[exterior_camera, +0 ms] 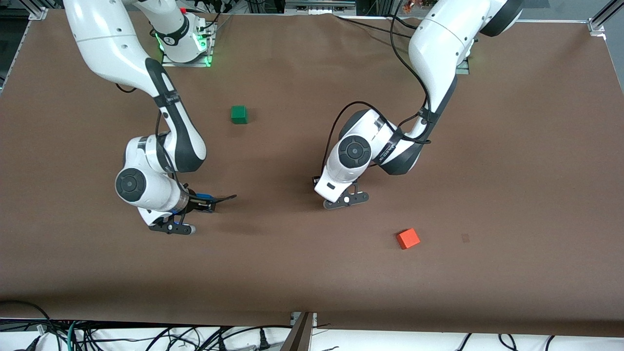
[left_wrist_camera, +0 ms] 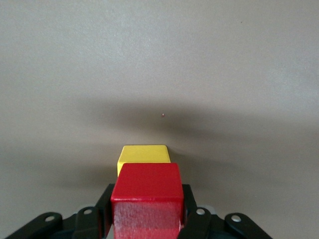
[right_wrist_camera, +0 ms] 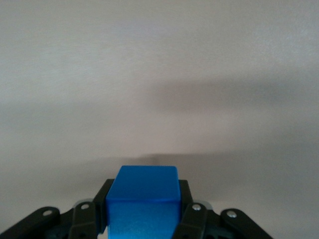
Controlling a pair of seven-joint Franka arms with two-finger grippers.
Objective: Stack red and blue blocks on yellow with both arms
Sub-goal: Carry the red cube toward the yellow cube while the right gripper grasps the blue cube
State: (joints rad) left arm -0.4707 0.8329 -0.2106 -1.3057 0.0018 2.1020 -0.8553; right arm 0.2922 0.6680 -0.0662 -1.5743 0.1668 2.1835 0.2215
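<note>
Red block (left_wrist_camera: 145, 199) is pinched in the left gripper (left_wrist_camera: 146, 209), a finger pressed on each side of it, and the wrist view shows the yellow block (left_wrist_camera: 143, 153) on the table (exterior_camera: 487, 170) peeking out right under and just past it. They line up pretty closely, but I honestly can't tell if red is touching yellow or hanging just above it. In the front view both cubes are hidden under the left arm's wrist, with the left gripper (exterior_camera: 341, 195) low over the middle of the table. Blue block (right_wrist_camera: 143, 199) is clamped in the right gripper (right_wrist_camera: 143, 204) the same way, fingers tight on its sides, with just bare table under it in that wrist view. From the front you only catch a sliver of blue at the right gripper (exterior_camera: 204, 202), which hangs over the right arm's end of the table. Calling the robots' bases 12 o'clock in the front view: the green cube (exterior_camera: 239, 114) sits at about 1 o'clock from the right gripper and 10 o'clock from the left one. The orange-red cube (exterior_camera: 408, 239) is at roughly 4 o'clock from the left gripper, sitting a bit skewed, well apart from everything.
</note>
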